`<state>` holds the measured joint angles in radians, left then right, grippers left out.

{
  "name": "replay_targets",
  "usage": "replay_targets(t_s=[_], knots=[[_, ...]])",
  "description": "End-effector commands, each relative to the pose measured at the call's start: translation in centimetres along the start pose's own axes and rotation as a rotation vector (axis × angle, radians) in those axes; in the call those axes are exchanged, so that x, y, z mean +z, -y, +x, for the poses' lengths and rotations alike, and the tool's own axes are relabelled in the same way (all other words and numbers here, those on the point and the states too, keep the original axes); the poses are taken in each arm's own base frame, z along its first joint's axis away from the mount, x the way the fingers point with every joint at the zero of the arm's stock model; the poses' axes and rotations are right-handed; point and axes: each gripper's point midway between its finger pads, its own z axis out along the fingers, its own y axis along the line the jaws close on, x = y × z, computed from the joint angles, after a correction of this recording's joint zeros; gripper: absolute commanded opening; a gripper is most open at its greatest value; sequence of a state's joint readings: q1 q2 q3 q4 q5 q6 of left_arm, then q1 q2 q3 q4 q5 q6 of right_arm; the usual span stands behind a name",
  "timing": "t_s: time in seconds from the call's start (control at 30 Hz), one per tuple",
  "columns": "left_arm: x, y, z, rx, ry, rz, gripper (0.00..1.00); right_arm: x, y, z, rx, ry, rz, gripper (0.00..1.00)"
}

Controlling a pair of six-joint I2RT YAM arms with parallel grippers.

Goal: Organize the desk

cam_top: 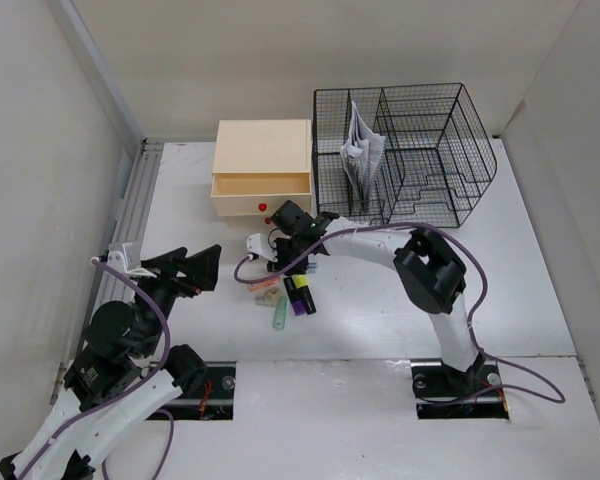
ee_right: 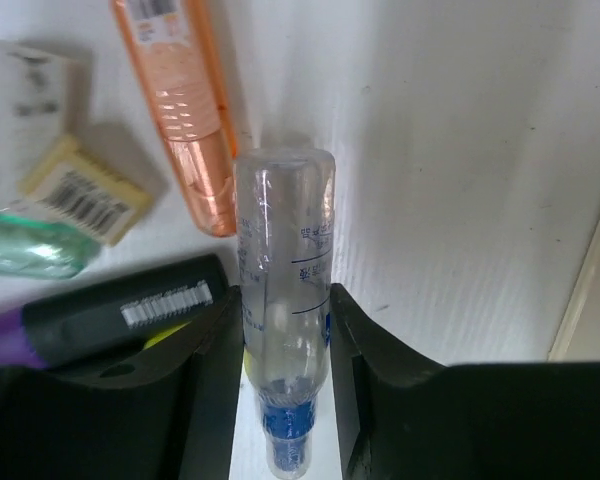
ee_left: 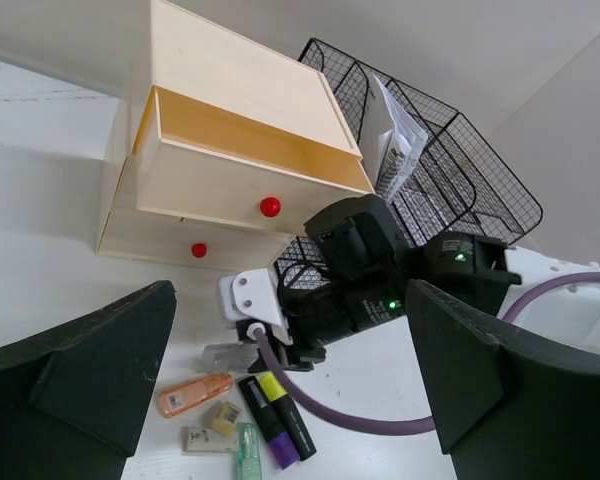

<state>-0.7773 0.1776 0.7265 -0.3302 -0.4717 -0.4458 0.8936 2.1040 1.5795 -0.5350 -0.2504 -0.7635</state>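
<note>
Clear bottle [ee_right: 283,220], blue-capped, lying on white tabletop [cam_top: 370,330] that spreads beneath and before cream drawer box [cam_top: 262,168], right gripper [ee_right: 285,300] jaws pinching its sides, left gripper [cam_top: 185,268] jaws wide, near-left of that box

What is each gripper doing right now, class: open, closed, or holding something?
Left gripper: open, holding nothing.
Right gripper: closed on the clear tube with the blue cap.

left arm [cam_top: 120,340] folded low at the near-left, left gripper [cam_top: 187,268] aimed inward, jaws spread wide, holding nothing. right arm [cam_top: 380,245] stretched forward and leftward, elbow bent, right gripper [ee_right: 285,300] tipped down, jaws pressed on both sides of a clear tube [ee_right: 283,230].
</note>
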Motion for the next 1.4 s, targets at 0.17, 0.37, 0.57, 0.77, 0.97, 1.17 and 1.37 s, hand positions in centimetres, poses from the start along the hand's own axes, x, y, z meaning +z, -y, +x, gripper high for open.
replay_targets(t_s=[0.17,0.37,0.57,0.77,0.97,1.17,1.37], knots=[[-0.2,0.5,-0.8,-0.02,0.038,0.031,0.99,-15.1,1.2,-12.6,-0.117,0.35,0.063,0.02],[-0.2,0.5,-0.8,-0.02,0.038,0.031,0.99,-22.4,2.5,-16.8,-0.147,0.494,0.191,0.0],[-0.2,0.5,-0.8,-0.02,0.038,0.031,0.99,-25.3,6.1,-18.1,-0.085,0.55,0.412,0.0],[0.0,0.5,-0.6,-0.016,0.031,0.027,0.99,-25.1,10.8,-16.5,-0.015,0.476,0.604,0.0],[0.2,0.4,-0.1,-0.007,0.017,0.02,0.99,-24.7,14.1,-15.6,-0.02,0.447,0.713,0.02],[0.2,0.4,-0.1,-0.007,0.017,0.02,0.99,-23.6,14.8,-15.5,-0.058,0.42,0.682,0.04],[0.2,0.5,0.0,-0.007,0.013,0.028,0.99,-22.1,12.6,-15.2,-0.106,0.41,0.529,0.19]])
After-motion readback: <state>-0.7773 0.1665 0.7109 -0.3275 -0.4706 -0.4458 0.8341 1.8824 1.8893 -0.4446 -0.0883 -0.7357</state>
